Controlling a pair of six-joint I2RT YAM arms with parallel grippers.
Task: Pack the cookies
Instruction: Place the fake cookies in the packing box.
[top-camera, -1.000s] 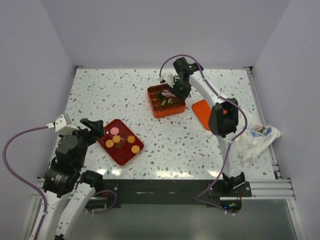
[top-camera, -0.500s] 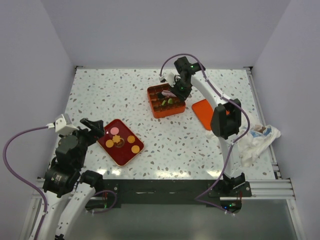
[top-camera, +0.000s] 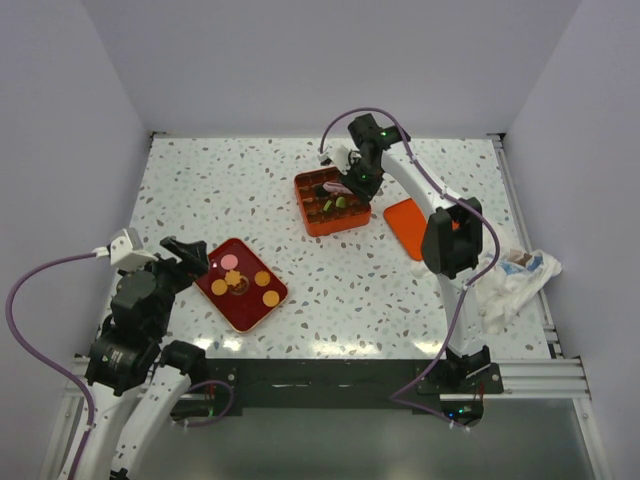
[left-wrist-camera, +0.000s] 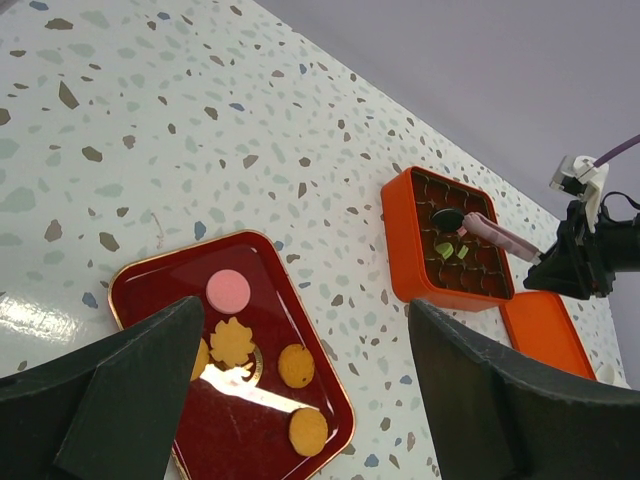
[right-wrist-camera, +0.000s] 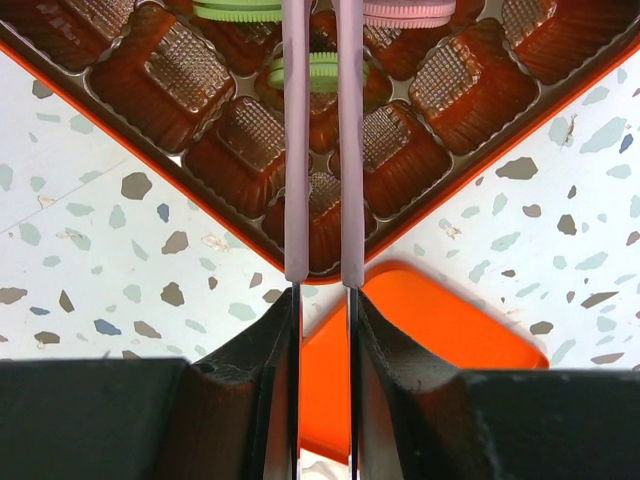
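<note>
**Overhead and wrist views.** At upper centre of the overhead frame, the right gripper (right-wrist-camera: 322, 298) is pressed onto the two arms of the pink tongs (right-wrist-camera: 296, 150). The tongs reach over the compartmented orange box (top-camera: 335, 229). The box holds green cookies (right-wrist-camera: 237, 10) and a dark cookie (left-wrist-camera: 447, 217). Whether the tong tips pinch anything cannot be told. At lower left, the left gripper (left-wrist-camera: 305, 310) has its jaws spread wide beside the red tray (top-camera: 245, 308). The tray carries a pink cookie (top-camera: 229, 262) and orange cookies (top-camera: 262, 279). An orange lid (top-camera: 403, 222) lies just right of the box.
</note>
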